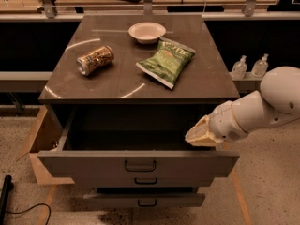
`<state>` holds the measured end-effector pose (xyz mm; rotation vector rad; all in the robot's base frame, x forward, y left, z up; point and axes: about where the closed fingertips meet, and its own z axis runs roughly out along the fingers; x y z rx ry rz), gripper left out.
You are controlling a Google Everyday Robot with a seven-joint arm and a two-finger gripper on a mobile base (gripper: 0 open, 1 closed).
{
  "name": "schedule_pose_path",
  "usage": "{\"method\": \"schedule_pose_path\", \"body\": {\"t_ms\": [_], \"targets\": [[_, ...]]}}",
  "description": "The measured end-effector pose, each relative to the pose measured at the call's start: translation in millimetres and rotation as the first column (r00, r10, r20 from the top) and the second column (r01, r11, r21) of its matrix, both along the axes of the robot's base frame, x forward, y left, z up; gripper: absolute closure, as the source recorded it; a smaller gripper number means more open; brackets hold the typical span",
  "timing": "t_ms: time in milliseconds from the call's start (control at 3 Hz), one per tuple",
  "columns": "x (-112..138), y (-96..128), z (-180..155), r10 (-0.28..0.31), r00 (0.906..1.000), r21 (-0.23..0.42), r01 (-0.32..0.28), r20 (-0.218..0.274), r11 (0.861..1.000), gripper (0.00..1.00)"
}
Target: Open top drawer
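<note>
The top drawer [93, 164] is pulled well out from the grey cabinet. Its flat grey front carries a small dark loop handle [139, 166], and its deep plain inside [131, 132] shows nothing in it. My gripper [200, 136] comes in from the right on a white arm [262, 107]. It sits at the drawer's right side, just above the right end of the front panel and well to the right of the handle. It holds nothing that I can see.
Two lower drawers [145, 200] stick out slightly below. On the cabinet top [112, 83] lie a can [95, 60] on its side, a green chip bag [167, 61] and a white bowl [147, 32]. A cardboard box [40, 139] stands at the left. Two small bottles [248, 67] are at the right.
</note>
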<state>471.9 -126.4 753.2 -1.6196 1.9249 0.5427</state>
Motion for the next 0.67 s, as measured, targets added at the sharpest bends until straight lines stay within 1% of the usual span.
{"method": "schedule_pose_path", "body": {"t_ms": [333, 667], "targets": [[21.3, 5.0, -17.6, -0.003, 0.9997, -0.018, 0.003, 0.023, 1.000, 1.00], [39.0, 12.0, -40.5, 0.008, 0.9995, -0.038, -0.007, 0.030, 0.999, 1.00]]}}
